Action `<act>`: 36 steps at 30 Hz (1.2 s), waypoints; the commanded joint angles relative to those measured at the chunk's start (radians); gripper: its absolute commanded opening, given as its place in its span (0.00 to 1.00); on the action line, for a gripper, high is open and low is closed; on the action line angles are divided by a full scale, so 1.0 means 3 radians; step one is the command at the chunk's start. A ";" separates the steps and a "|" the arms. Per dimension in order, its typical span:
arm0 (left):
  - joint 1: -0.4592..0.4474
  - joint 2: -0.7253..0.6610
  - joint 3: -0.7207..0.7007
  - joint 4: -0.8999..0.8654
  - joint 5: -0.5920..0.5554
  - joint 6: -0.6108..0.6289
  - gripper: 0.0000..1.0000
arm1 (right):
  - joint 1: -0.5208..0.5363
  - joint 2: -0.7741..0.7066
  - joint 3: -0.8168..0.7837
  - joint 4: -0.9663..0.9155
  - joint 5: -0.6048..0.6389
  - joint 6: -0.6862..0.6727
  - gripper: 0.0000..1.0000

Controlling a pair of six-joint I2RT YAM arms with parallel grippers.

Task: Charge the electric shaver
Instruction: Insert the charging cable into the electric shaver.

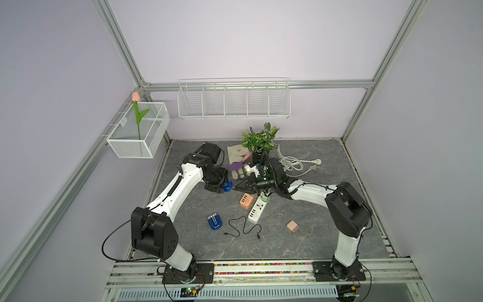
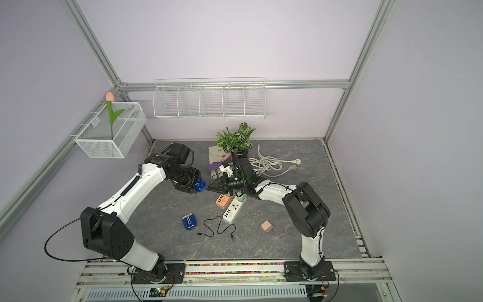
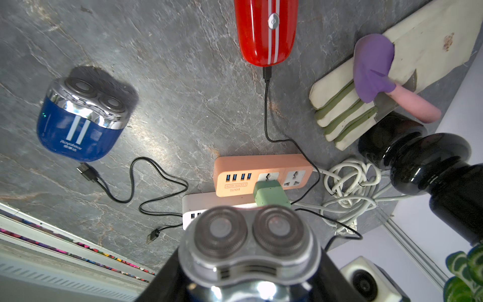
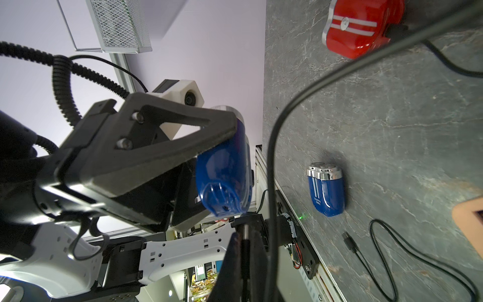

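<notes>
— What do the top views give you?

— In both top views you'll find the left claw (image 1: 225, 187) just left of frame centre, gripping a blue shaver (image 1: 228, 184) clear of the tabletop (image 1: 326, 235). The right claw (image 1: 236, 187) is closed, its tip just beside that shaver. A second blue shaver (image 1: 214, 222) lies lower centre, near a loose black cable (image 1: 244, 230).

— And the left wrist?

— The held shaver's round heads (image 3: 220, 231) sit closest to you. Beyond them an orange power strip (image 3: 261, 174) carries a green plug (image 3: 270, 194), and a red shaver (image 3: 266, 31) has a black lead (image 3: 266, 109) in its end.

— Right wrist?

— You see the left claw clamped across the blue body. A blurred black cord (image 4: 273, 170) passes close to the right claw; I cannot tell whether it is pinched.
</notes>
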 commanded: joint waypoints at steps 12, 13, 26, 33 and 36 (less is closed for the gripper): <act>-0.0045 0.0066 0.0086 -0.0076 0.0004 -0.0264 0.00 | 0.0060 -0.0040 0.0104 -0.0019 0.0075 -0.0177 0.07; -0.0045 0.0079 0.0090 -0.0077 0.0018 -0.0252 0.00 | 0.0069 -0.0030 0.0116 -0.0001 0.0075 -0.0163 0.07; -0.0047 0.0066 0.0087 -0.0086 0.0054 -0.0253 0.00 | 0.0087 0.0022 0.0113 -0.0048 0.0114 -0.0198 0.07; -0.0050 0.0044 0.0085 -0.0130 0.0061 -0.0213 0.00 | 0.0080 0.0008 0.0013 -0.0034 0.0157 -0.0240 0.07; -0.0049 0.0025 0.0052 -0.0128 0.0052 -0.0208 0.00 | 0.0052 -0.0027 -0.0041 -0.0026 0.0182 -0.0249 0.07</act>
